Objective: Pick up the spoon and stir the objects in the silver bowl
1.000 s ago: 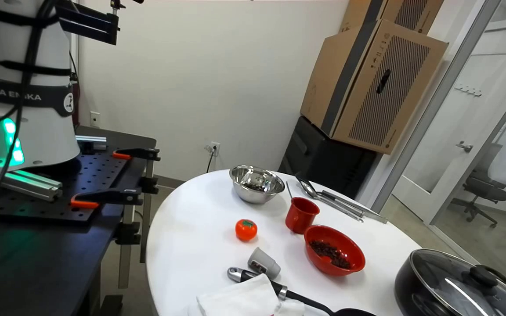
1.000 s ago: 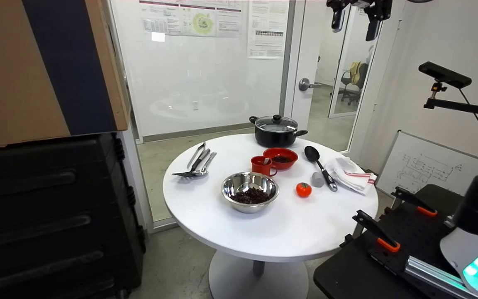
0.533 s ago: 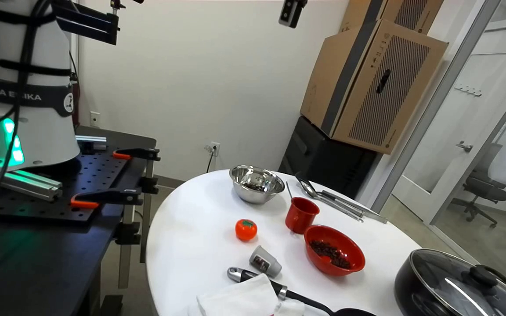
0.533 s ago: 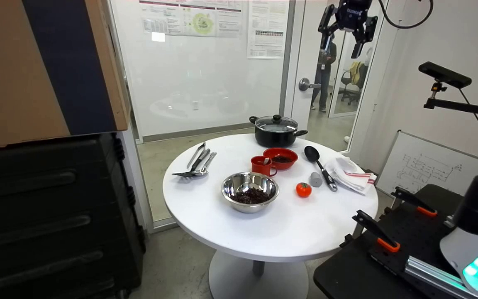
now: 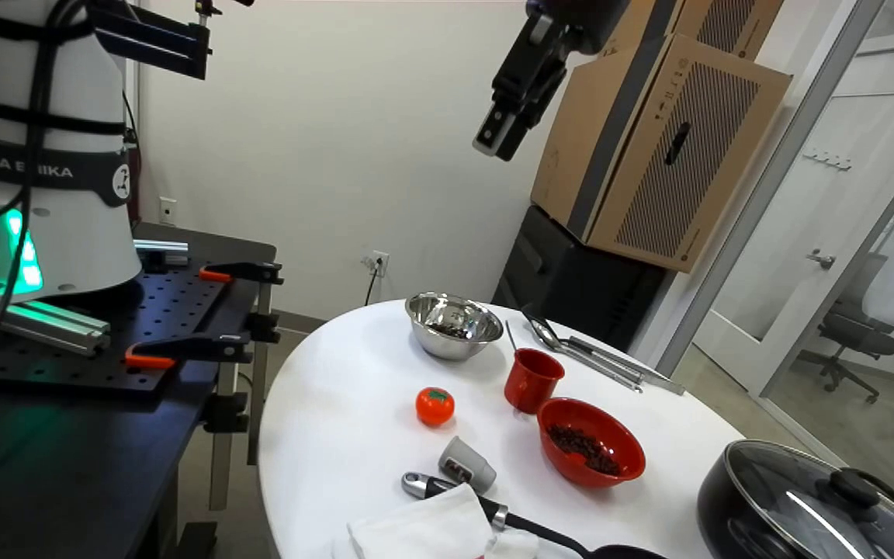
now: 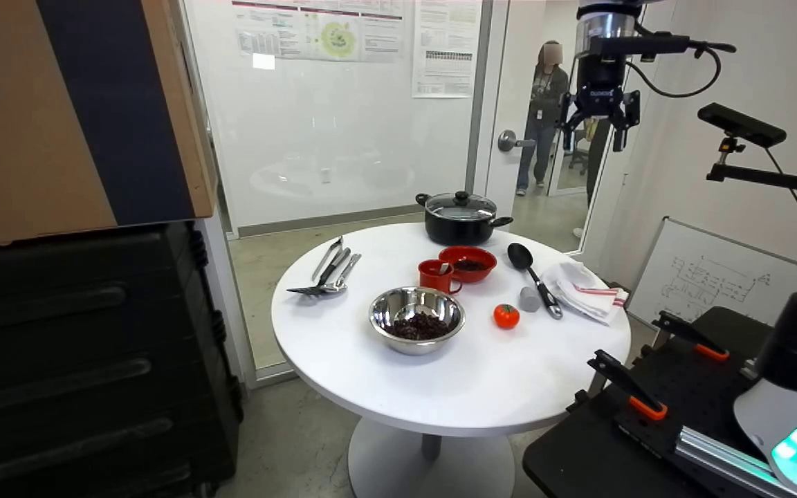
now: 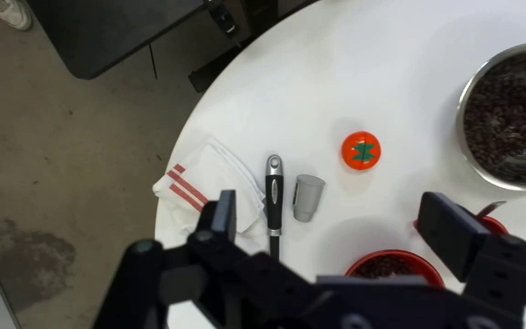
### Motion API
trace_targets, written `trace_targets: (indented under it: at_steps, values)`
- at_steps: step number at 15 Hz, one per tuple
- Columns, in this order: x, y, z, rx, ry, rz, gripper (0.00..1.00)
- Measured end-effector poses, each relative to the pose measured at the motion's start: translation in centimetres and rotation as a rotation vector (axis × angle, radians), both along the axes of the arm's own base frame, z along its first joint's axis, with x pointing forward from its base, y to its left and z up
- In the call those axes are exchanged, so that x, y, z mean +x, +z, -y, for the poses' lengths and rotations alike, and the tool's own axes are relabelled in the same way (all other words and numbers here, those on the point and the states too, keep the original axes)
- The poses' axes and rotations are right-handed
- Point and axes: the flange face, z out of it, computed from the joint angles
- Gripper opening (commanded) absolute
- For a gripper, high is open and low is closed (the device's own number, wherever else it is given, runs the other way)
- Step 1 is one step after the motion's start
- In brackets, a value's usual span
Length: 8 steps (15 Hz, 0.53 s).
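While the gripper [image 6: 593,140] hangs at the upper right of an exterior view, well above the table [image 6: 495,384], I'd judge the job barely begun. Its fingers [image 7: 448,235] stand wide apart with nothing between them. What I take to be the wanted spoon [image 7: 274,205] lies on the table at the middle of the wrist view, beside the towel [image 7: 231,183] and the grey cup [image 7: 309,194]. The silver bowl [image 5: 447,344] stands upright near the middle of both exterior views, with dark bits [image 6: 418,326] in it and no tool among them. So every step seems left: reaching down, gripping, lifting, carrying across, stirring. Some of it I can't make out. From the wrist, the gripper's own body hides the spoon's far end, and the right edge cuts the silver bowl. In an exterior view the head [image 5: 619,553] runs off the bottom and the towel hides part of the spoon; whether the two touch, I can't tell. A stem [image 7: 490,208] sticks up from the mug [image 5: 531,382], its other end hidden, so perhaps another spoon. Most of the arm [image 6: 605,26] is out of frame above.
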Motion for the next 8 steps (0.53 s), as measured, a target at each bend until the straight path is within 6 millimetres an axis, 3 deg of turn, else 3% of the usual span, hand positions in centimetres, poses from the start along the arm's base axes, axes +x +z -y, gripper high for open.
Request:
trace_targets:
  at_steps: [2, 8]
  values:
    - [0.6, -1.2, 1.1, -0.007, -0.012, -0.026, 1.00]
    - [1.5, -0.9, 1.5, -0.012, -0.015, -0.025, 1.00]
